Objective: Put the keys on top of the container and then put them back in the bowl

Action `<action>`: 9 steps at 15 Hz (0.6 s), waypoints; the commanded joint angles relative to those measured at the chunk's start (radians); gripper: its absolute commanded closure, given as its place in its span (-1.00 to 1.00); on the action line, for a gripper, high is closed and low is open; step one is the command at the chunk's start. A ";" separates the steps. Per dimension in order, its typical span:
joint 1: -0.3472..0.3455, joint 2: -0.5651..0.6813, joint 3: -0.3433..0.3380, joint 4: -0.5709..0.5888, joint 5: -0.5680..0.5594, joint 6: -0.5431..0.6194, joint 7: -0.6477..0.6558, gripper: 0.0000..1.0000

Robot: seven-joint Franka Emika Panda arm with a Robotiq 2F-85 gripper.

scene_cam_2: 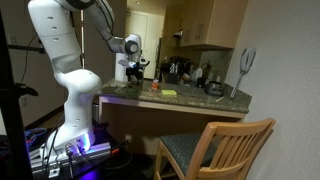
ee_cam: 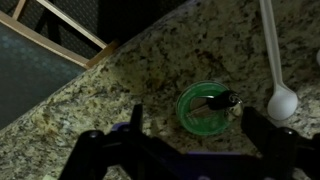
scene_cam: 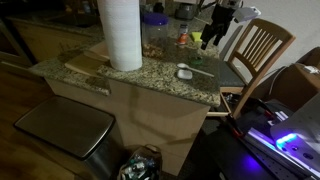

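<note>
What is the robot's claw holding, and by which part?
Nothing. The gripper hangs open over the small round green bowl, its fingers apart, and the dark keys lie in the bowl, untouched.

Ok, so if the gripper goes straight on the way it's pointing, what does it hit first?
Probably the keys in the bowl, which sit between the open fingers of the gripper in the wrist view. Height above them is hard to judge. The spoon lies off to the side.
</note>
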State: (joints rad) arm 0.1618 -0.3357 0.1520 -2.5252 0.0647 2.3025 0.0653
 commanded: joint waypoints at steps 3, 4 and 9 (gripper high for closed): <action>0.017 0.004 0.030 -0.020 0.001 0.077 0.031 -1.00; 0.021 0.003 0.047 -0.027 -0.011 0.107 0.050 -1.00; 0.017 0.004 0.104 -0.037 -0.085 0.077 0.123 -1.00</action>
State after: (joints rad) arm 0.1842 -0.3324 0.2372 -2.5435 0.0236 2.3946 0.1540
